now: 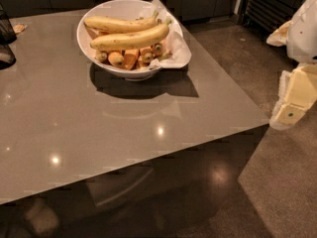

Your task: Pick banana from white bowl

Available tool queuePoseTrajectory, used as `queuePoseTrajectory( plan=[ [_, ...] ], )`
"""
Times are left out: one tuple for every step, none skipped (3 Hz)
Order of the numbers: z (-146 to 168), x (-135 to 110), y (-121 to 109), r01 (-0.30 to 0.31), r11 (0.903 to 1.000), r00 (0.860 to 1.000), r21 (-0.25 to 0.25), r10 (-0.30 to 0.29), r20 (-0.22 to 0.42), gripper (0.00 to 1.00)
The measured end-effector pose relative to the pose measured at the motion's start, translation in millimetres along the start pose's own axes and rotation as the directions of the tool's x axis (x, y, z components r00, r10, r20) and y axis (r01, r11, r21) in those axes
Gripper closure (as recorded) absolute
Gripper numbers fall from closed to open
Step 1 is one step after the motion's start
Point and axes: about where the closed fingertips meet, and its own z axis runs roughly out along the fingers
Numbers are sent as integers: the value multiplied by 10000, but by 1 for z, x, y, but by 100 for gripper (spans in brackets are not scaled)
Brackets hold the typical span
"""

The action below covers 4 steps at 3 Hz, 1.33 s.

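Note:
The white bowl (pixel 91 51) stands at the far middle of the grey table. The banana (pixel 131 37) lies across its front, thick, yellow and gently curved. A slimmer yellow banana (pixel 119 24) lies just behind it. Small orange fruit pieces (pixel 130 58) sit under both. A crumpled white paper sheet (pixel 176 46) lines the bowl's right side. My gripper (pixel 295 100) is at the right edge of the view, off the table and well to the right of the bowl, holding nothing that I can see.
The grey table (pixel 99 133) has its right edge running from beside the bowl to its near right corner (pixel 267 117). A dark object (pixel 6 38) stands at the table's far left. Dark cabinets line the back. Brown floor lies to the right.

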Motion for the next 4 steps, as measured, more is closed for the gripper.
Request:
queuePoseTrajectory(
  plan=[
    [0,0,0,1,10000,10000,1,-1,1,0],
    [-5,-13,-10,221,9997,9996,110,-223,146,0],
    [-8,-36,-33,712,9973,9974,173,-713,44,0],
    [-6,-65,-59,1361,9903,9907,275,-1358,-108,0]
  ],
)
